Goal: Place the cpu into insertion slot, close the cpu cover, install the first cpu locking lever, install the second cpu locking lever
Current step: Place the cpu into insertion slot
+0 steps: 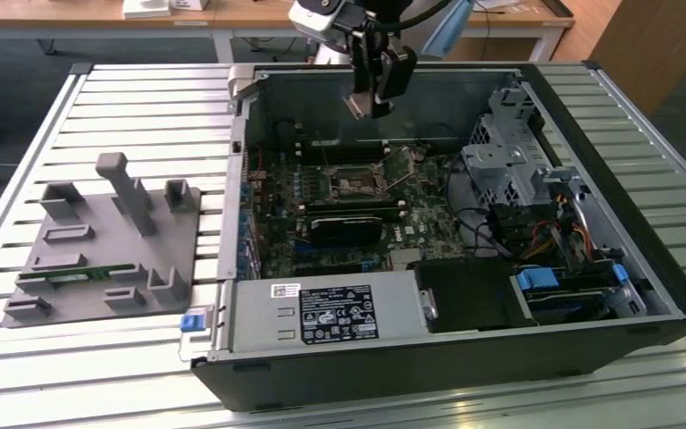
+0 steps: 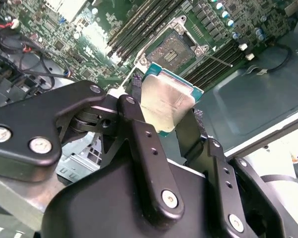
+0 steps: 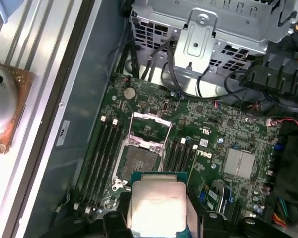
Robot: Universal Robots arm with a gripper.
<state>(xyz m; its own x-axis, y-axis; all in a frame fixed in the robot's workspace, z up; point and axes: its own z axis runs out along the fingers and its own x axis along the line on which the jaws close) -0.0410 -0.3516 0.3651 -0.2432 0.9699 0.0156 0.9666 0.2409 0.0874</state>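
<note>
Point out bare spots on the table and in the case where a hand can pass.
Free: slatted table beyond the grey fixture, and its near corner beside the case. Inside, bare metal panel beside the memory slots. Crowded: drive cage and cables; the gripper holds the cpu above the insertion slot.

- An open computer case [image 1: 439,380] lies on a slatted table [image 1: 140,98], straight beneath the gripper [image 1: 371,109].
- A silver drive cage [image 1: 504,170] stands inside the case, near the gripper, toward the exterior view's right.
- A black card [image 1: 346,228] lies flat below the gripper.
- A labelled power supply [image 1: 325,313] fills the case end far from the gripper.
- A grey fixture block [image 1: 104,241] with upright posts sits well apart from the gripper.
</note>
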